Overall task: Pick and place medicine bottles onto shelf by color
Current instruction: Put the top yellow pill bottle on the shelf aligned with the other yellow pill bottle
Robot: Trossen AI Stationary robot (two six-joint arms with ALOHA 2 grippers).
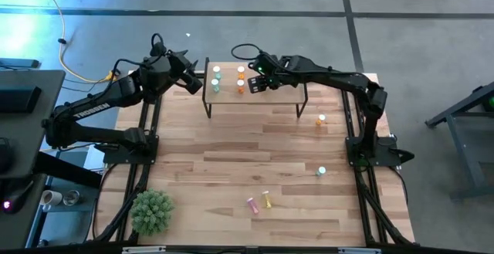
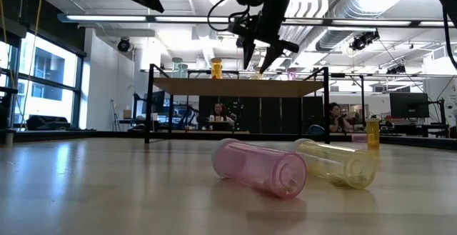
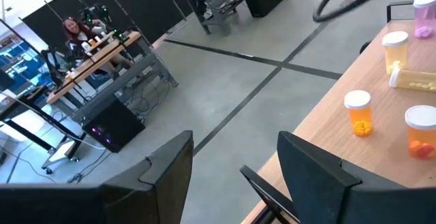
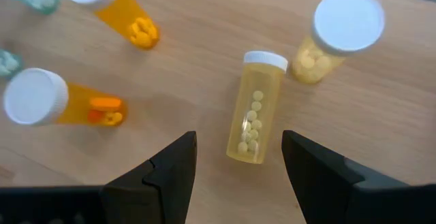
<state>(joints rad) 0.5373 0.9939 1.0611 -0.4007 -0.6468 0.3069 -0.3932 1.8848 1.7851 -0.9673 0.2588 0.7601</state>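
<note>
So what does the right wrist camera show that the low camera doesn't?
Only the right wrist view: the right gripper open right above a yellow bottle lying on its side on the shelf, with pills visible inside.
Only the low view: a pink bottle and another yellow bottle lying on the table, and people seated in the room behind.
Both: an upright orange bottle on the shelf.
</note>
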